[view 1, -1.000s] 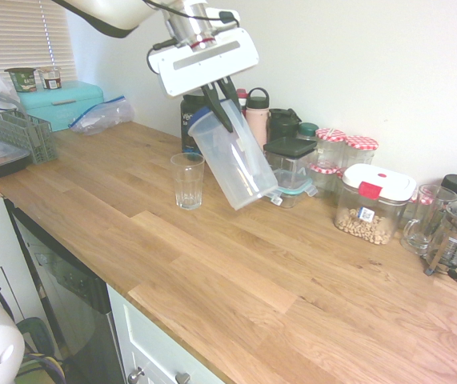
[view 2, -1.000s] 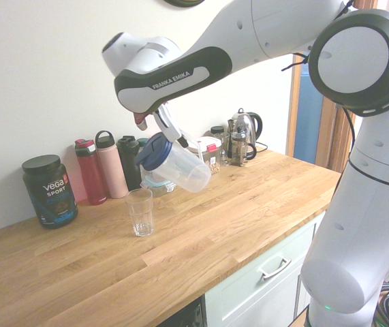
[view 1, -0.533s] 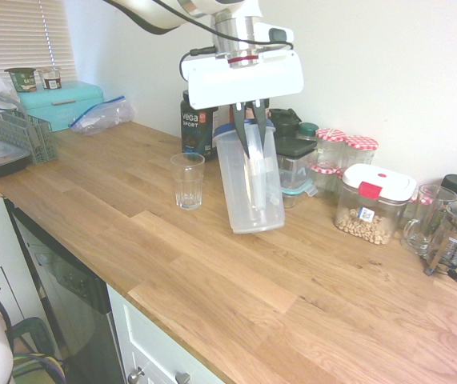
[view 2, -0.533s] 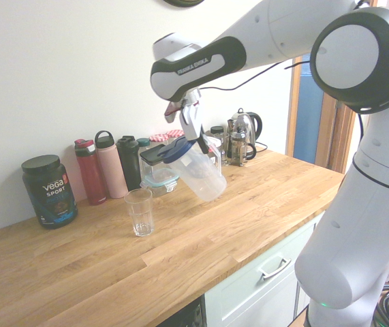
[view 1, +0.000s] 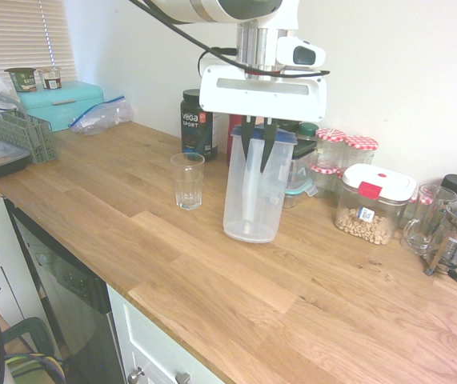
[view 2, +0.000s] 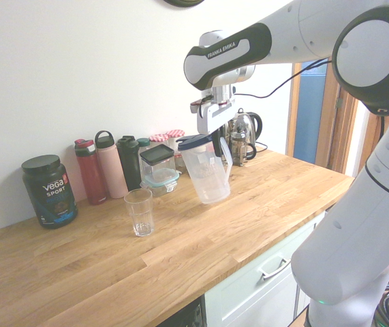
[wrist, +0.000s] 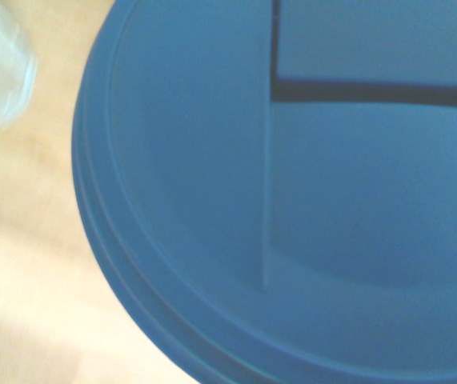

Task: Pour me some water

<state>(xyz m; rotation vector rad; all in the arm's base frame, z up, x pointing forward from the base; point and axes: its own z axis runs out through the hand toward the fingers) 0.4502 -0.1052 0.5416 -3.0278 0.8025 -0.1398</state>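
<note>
Wrist view's blurred: the jug's blue lid fills it, cut off by the edges; water's too faint to tell.

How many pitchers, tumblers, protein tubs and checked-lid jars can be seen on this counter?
Pitcher: 1
Tumbler: 1
Protein tub: 1
Checked-lid jars: 4
Total: 7
</note>
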